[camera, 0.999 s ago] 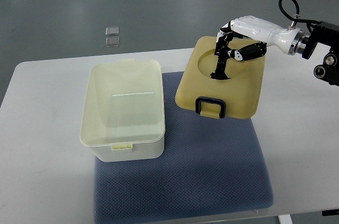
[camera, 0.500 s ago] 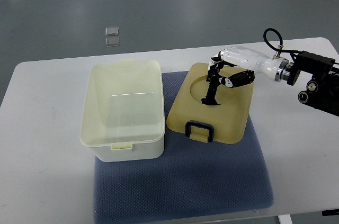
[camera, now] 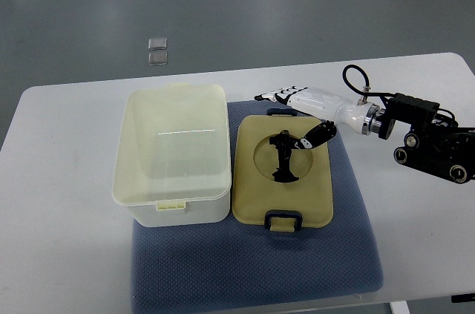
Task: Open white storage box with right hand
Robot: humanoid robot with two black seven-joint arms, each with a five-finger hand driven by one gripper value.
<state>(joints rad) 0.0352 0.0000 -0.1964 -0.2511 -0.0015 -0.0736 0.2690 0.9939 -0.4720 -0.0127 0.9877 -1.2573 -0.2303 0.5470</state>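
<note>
1 white storage box [camera: 172,152] stands open on the white surface [camera: 59,240], well to the left of the fingers, its right part resting on 1 blue mat [camera: 252,262]. Its 1 lid [camera: 282,173] lies flat on the mat just beside the box, directly under and below the fingers, with 1 round recess in its middle and 1 dark handle [camera: 283,220] at its near edge.

Only 1 robot hand shows: the right hand [camera: 297,110], on an arm entering from the right edge, reaches over the far part of the lid. Its fingers [camera: 269,96] are spread and mostly straight, clamped on nothing; the white ones point left past the lid's far edge, and a dark thumb angles down toward the recess. 1 dark piece [camera: 283,158] sits in the recess just below the thumb; whether they touch cannot be told.

On the grey floor [camera: 312,10], far above and left of the fingers, lie 2 small clear squares [camera: 156,50], 1 next to the other.
</note>
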